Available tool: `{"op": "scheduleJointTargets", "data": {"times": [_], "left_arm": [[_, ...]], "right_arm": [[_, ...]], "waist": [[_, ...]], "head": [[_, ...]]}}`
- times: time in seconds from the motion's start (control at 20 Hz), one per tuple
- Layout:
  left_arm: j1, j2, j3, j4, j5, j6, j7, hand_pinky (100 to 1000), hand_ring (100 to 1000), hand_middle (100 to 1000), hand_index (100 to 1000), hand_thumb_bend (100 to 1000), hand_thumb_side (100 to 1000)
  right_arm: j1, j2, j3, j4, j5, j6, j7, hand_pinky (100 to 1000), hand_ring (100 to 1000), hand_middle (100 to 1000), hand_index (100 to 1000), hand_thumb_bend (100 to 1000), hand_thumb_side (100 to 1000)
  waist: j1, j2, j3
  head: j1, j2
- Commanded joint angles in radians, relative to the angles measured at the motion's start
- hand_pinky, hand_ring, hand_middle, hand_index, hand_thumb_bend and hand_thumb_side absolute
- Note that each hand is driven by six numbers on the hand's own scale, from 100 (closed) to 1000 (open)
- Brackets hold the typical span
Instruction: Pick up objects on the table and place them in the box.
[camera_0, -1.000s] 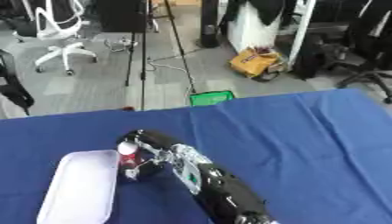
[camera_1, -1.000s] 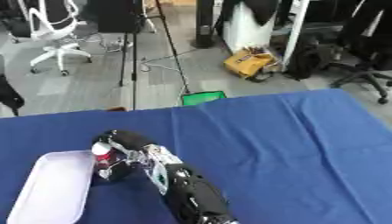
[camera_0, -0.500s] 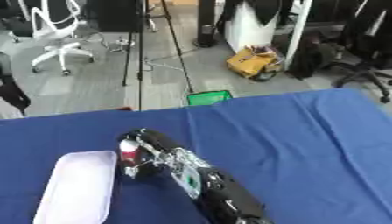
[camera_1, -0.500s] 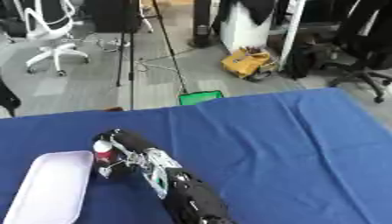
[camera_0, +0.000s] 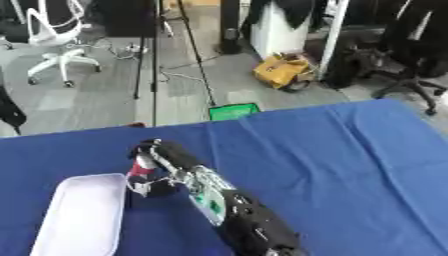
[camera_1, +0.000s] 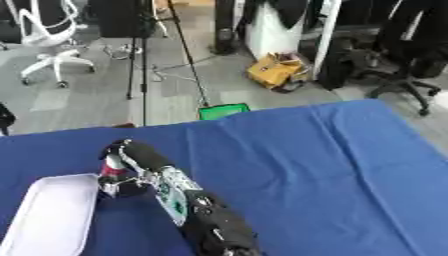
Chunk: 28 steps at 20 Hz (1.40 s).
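In the left eye view, the right hand (camera_0: 156, 159) reaches across the blue tablecloth (camera_0: 332, 165), fingers curled around a small red-and-white object (camera_0: 140, 167) held just beside the white tray's (camera_0: 83, 215) right rim. In the right eye view, that object (camera_1: 112, 167) sits above the cloth near the tray's upper right corner.

Both eye views look moderately down from the robot's head, side by side, facing forward over the blue cloth-covered table (camera_0: 332, 160) toward an office floor beyond. They share the shallow white rectangular tray (camera_0: 83, 215), slightly offset sideways between views.
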<state>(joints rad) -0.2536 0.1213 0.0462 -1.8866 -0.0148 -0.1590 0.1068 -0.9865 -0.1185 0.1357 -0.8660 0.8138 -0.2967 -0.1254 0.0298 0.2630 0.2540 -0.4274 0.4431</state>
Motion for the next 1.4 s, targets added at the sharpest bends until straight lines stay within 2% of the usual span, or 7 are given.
{"op": "scheduleJointTargets", "data": {"times": [0.05,0.5,1.05,1.1,1.15,1.2,1.4], "left_arm": [[-0.010,0.010,0.001,-0.015,-0.001,-0.002,0.001,658,664,792,942,511,804],[-0.016,0.007,-0.004,-0.021,-0.001,-0.004,-0.004,659,666,793,943,514,802],[-0.023,0.000,-0.007,-0.026,-0.001,-0.004,-0.007,660,667,793,944,516,800],[-0.023,0.000,-0.007,-0.026,-0.001,-0.004,-0.007,660,667,792,944,516,801],[-0.023,0.000,-0.006,-0.026,-0.001,-0.004,-0.007,660,667,792,944,516,801],[-0.023,0.000,-0.006,-0.026,-0.001,-0.004,-0.007,660,667,793,944,516,800],[-0.023,0.000,-0.006,-0.026,-0.002,-0.004,-0.006,660,667,792,945,516,800]], "right_arm": [[-0.032,0.001,0.022,-0.079,-0.058,0.017,0.008,317,428,652,684,100,100],[-0.028,0.065,0.090,-0.074,-0.031,-0.028,0.121,338,443,683,709,100,100],[0.026,0.162,0.105,-0.013,0.044,-0.108,0.186,372,468,710,722,122,120],[0.027,0.163,0.112,-0.015,0.053,-0.123,0.194,539,610,772,767,226,186],[0.028,0.164,0.115,-0.018,0.062,-0.137,0.203,539,610,772,767,226,186],[0.029,0.164,0.117,-0.020,0.071,-0.149,0.213,681,761,821,802,284,228],[0.028,0.163,0.115,-0.025,0.084,-0.168,0.239,750,817,848,841,330,265]], "waist": [[0.013,-0.014,0.004],[0.008,-0.015,0.021],[0.001,-0.015,0.034],[0.000,-0.016,0.034],[0.000,-0.016,0.034],[-0.001,-0.016,0.034],[-0.002,-0.017,0.032]], "head": [[-0.005,-0.003],[-0.013,-0.002],[-0.014,-0.005],[-0.013,-0.007],[-0.012,-0.007],[-0.013,-0.007],[-0.012,-0.009]]}}
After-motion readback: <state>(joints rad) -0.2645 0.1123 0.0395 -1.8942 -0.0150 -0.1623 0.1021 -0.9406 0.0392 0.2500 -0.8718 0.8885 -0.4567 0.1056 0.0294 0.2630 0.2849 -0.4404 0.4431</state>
